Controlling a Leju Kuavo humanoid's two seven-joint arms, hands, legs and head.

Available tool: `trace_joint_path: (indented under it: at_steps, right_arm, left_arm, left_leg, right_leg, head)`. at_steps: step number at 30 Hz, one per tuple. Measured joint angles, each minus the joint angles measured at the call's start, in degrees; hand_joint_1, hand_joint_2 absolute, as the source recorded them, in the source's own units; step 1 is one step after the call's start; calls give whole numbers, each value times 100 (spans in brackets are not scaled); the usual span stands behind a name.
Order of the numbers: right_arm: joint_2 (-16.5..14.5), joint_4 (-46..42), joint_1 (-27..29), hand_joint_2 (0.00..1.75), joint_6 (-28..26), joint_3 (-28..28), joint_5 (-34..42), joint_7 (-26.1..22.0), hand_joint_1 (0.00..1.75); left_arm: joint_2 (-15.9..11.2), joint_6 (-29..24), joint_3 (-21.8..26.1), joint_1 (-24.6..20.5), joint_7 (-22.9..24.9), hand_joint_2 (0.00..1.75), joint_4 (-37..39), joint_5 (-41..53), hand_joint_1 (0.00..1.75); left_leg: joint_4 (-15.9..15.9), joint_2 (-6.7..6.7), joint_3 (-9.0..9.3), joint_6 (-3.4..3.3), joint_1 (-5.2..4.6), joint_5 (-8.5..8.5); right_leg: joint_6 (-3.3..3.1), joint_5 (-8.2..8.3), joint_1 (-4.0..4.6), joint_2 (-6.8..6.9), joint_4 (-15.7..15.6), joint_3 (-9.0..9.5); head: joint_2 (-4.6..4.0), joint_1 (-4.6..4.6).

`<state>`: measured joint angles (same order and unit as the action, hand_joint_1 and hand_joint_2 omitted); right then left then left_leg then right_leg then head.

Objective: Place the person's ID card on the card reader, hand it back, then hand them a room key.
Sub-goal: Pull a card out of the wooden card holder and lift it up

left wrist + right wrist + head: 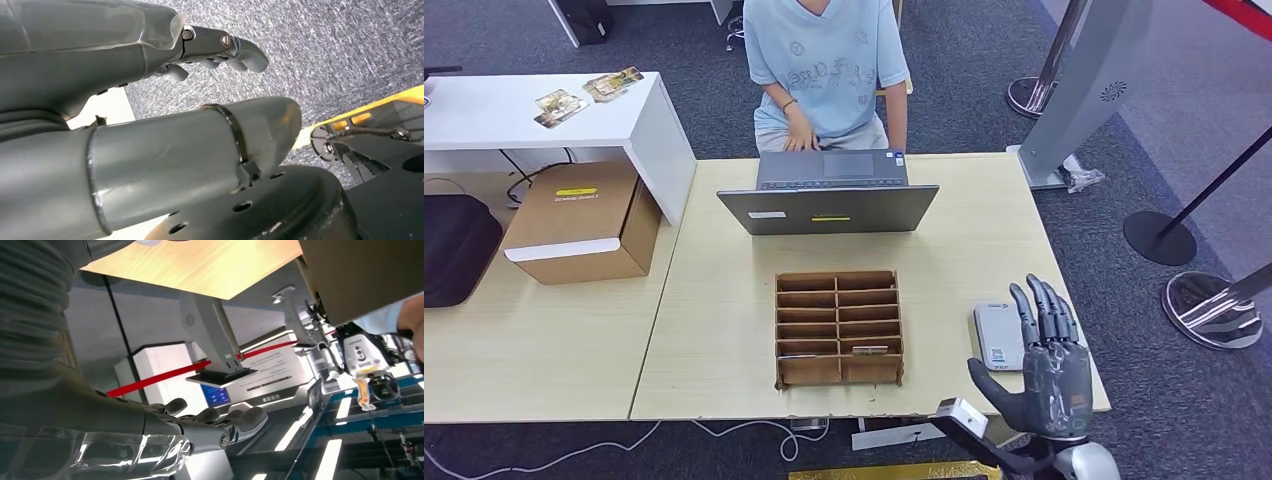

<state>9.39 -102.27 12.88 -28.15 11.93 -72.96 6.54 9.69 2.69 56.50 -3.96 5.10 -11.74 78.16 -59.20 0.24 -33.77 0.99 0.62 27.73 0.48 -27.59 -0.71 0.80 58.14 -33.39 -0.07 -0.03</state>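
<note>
We could not find the ID card anywhere on the tabletop [724, 330], and from above the small flat piece in one lower slot of the wooden organizer [839, 327] was too small to tell apart as a room key or not. The card reader [998, 337], a pale grey pad, lay near the tabletop's right edge, partly covered by our right hand [1044, 365]. That hand stood upright with its fingers straight and a little apart, holding nothing. Our left hand [220, 47] hung over speckled grey carpet [325, 55], fingers bent loosely, nothing in them. A person [829, 70] sat behind an open laptop [829, 195], head cut off by the frame. Left of the tabletop stood a cardboard box [579, 225] and a white desk [524, 110]; barrier posts [1164, 235] stood to the right.
</note>
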Motion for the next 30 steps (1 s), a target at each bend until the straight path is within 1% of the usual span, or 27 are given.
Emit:
trace_joint_path:
  at_steps: [4,8,10,12,16,19,23,30]
  right_arm:
    - [-318,0,70,175,77,152,-585,215,0]
    - [-505,7,53,175,205,299,-690,254,0]
    - [-552,22,20,175,313,364,-742,262,0]
    - [-584,48,-22,175,539,428,-771,312,0]
    - [-636,136,-130,175,1020,580,-841,485,0]
    - [-679,230,-257,175,1281,735,-1077,695,0]
    - [-738,356,-389,175,1479,919,-1294,890,0]
    - [-856,501,-541,175,1715,1118,-1531,1061,0]
  left_arm:
    - [3,8,0,0,1,0,-1,35,0]
    - [18,49,0,-1,10,0,0,58,0]
    - [28,77,0,-3,25,0,0,65,0]
    - [34,99,0,-6,51,0,0,66,0]
    - [42,108,0,-8,91,0,-1,79,0]
    - [46,121,0,-13,97,0,-2,107,0]
    - [51,140,0,-16,97,0,-1,129,0]
    - [54,146,0,-17,97,0,-2,144,0]
  left_leg:
    - [0,0,1,1,1,-1]
    - [0,0,1,1,1,-1]
    - [0,0,1,1,0,-1]
    - [0,0,1,1,0,-1]
    - [0,0,1,1,0,-1]
    - [0,1,2,1,1,-1]
    - [0,1,3,1,1,-1]
    - [0,1,2,1,1,-1]
  right_leg:
    - [-2,-1,1,0,1,0]
    - [-2,-1,1,0,2,2]
    - [-2,-1,0,0,2,2]
    - [-2,-1,0,1,2,3]
    - [-2,-1,0,0,2,3]
    - [-2,-1,0,0,2,2]
    - [-2,-1,1,0,3,2]
    - [-2,-1,1,0,4,2]
  head:
    - [0,0]
    - [0,1]
    - [0,1]
    - [0,1]
    - [0,1]
    - [0,0]
    - [0,0]
    - [0,1]
